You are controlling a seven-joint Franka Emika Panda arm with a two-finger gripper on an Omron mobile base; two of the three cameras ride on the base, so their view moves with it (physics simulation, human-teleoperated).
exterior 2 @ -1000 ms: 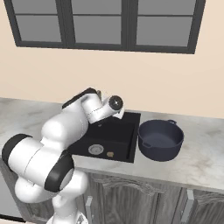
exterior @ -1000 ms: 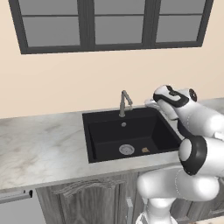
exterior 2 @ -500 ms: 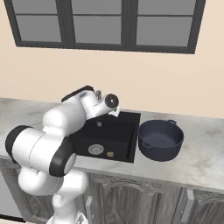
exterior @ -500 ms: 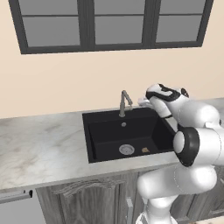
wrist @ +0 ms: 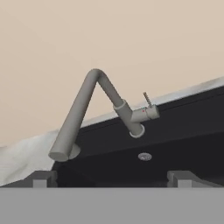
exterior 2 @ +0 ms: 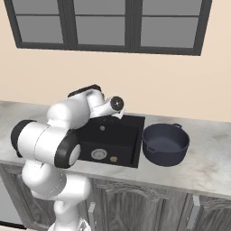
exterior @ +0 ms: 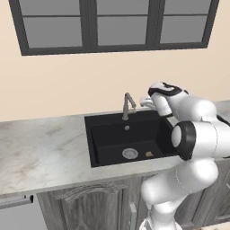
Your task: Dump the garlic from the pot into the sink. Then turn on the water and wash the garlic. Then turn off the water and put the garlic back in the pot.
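A pale marbled stone tabletop (exterior: 40,152) runs under dark-framed windows (exterior: 112,24). The tiny tan garlic (exterior: 149,154) lies in the matte black sink (exterior: 96,148) beside the drain, well below the spread, empty fingers (wrist: 111,178) facing the grey faucet (wrist: 98,111).

In the hand view the bent faucet (wrist: 103,109) stands right ahead at 12 o'clock, its thin handle (wrist: 147,99) to the right. Bare wall (wrist: 131,39) lies above. The sink (exterior: 108,137) below is roomy, with the pot (exterior 2: 165,144) beside it.
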